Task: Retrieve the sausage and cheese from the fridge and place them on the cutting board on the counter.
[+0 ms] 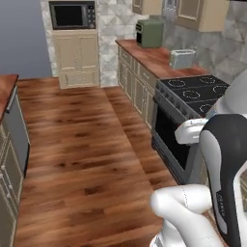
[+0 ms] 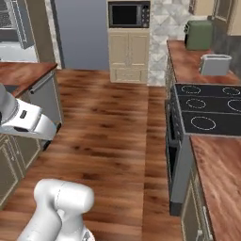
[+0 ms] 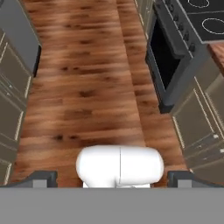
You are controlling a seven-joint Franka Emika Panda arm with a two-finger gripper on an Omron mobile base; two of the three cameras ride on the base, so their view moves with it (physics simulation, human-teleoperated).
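The counter [image 2: 188, 61] is running along the right wall past the stove [image 2: 207, 110], while the fridge [image 2: 80, 33] is showing at the far left, beyond the left counter. The gripper [image 3: 113, 178] is pointing down at bare floor, its jaws spread wide and holding nothing. Sausage and cheese are presumably sitting inside the fridge — likely light, the sausage slick and round, best pinched mid-length.

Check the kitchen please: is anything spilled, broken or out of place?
Nothing stands out. The wooden floor is free of spills, the stove has bare burners, and the toaster stands upright on the counter.
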